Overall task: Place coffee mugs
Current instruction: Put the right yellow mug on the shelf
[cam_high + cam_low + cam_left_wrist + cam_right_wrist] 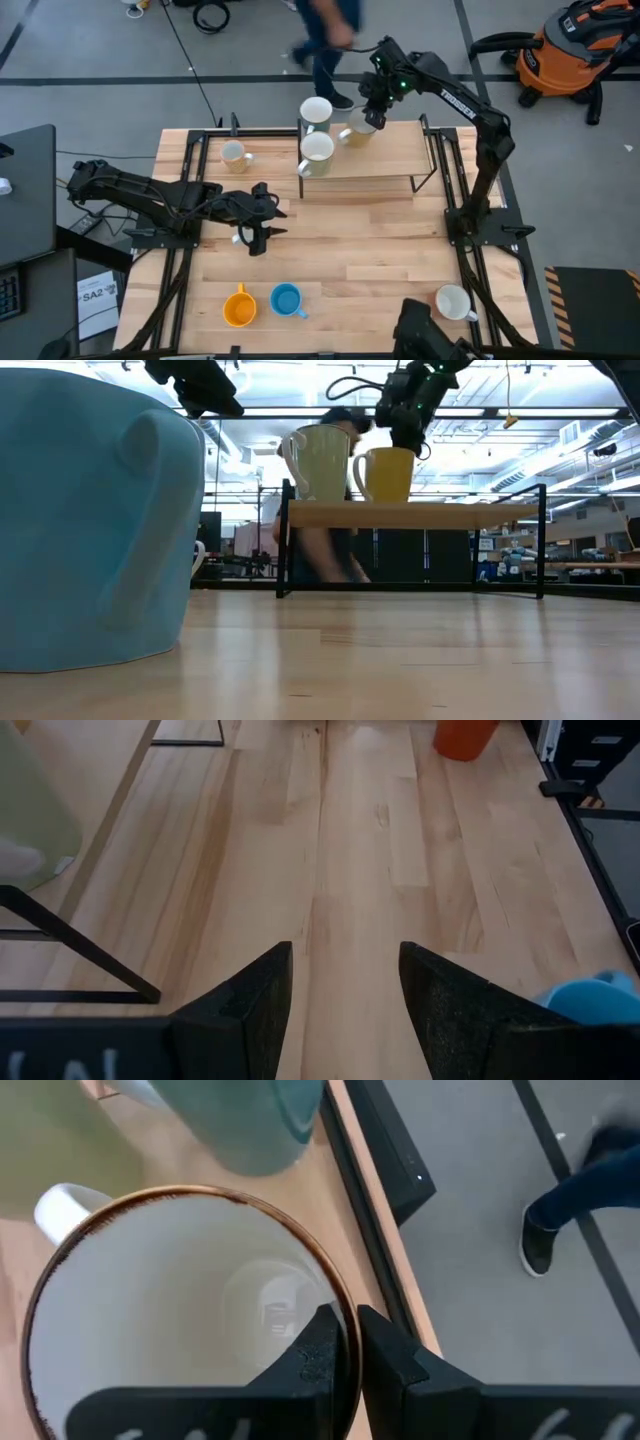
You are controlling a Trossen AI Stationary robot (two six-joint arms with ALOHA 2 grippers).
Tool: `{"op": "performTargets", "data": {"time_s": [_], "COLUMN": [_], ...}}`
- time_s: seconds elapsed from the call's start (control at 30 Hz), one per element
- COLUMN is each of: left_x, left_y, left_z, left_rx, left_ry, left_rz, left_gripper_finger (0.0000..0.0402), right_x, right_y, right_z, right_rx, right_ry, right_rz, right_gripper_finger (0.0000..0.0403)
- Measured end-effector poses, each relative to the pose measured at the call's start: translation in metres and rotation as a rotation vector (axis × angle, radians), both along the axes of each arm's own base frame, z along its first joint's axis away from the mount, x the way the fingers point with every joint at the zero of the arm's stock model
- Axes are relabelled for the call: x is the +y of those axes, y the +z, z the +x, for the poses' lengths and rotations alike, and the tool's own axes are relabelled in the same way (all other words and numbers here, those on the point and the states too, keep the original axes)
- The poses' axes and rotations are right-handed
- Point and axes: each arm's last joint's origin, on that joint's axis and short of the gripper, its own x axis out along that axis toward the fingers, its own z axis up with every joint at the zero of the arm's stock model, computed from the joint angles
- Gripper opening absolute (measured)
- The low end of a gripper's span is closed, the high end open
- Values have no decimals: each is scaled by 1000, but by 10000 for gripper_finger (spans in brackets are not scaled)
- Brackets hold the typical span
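A black-framed wooden rack [380, 160] stands at the table's far middle. On it are two pale mugs [316, 110] [317, 148]; one looks pale green in the low view [320, 460]. My right gripper [375, 105] is shut on a third, a cream mug with a brown rim [180, 1310], over the rack's far edge. My left gripper [258, 232] hovers open above the table's left middle, touching nothing. On the table stand a cream mug [234, 155], an orange mug [239, 306], a blue mug [287, 300] and a white mug [455, 302]. My right gripper pinches the mug's brown rim [335, 1305] on the side away from its handle [60, 1205], one finger inside the cup and one outside. The fingers slant down from above. The mug stays upright, mouth up, and in the low view its bottom [385, 498] meets the rack's board.
A teal-green mug [250, 1120] stands close beside the held one. The rack's black posts [430, 150] rise at its ends. A person [325, 40] walks past the far edge. An orange vacuum [575, 50] sits on the floor at far right. Bare wood lies mid-table.
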Motion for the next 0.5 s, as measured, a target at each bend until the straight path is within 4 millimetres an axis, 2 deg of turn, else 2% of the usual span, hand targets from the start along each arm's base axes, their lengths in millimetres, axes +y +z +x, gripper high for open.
{"op": "performTargets", "data": {"time_s": [0.5], "left_x": [0], "left_y": [3], "left_z": [2], "left_rx": [-41], "left_ry": [19], "left_rz": [6], "left_gripper_finger": [192], "right_x": [-10], "right_y": [-3], "right_z": [2], "right_rx": [-44], "right_ry": [0], "right_rz": [-5], "right_gripper_finger": [32]}}
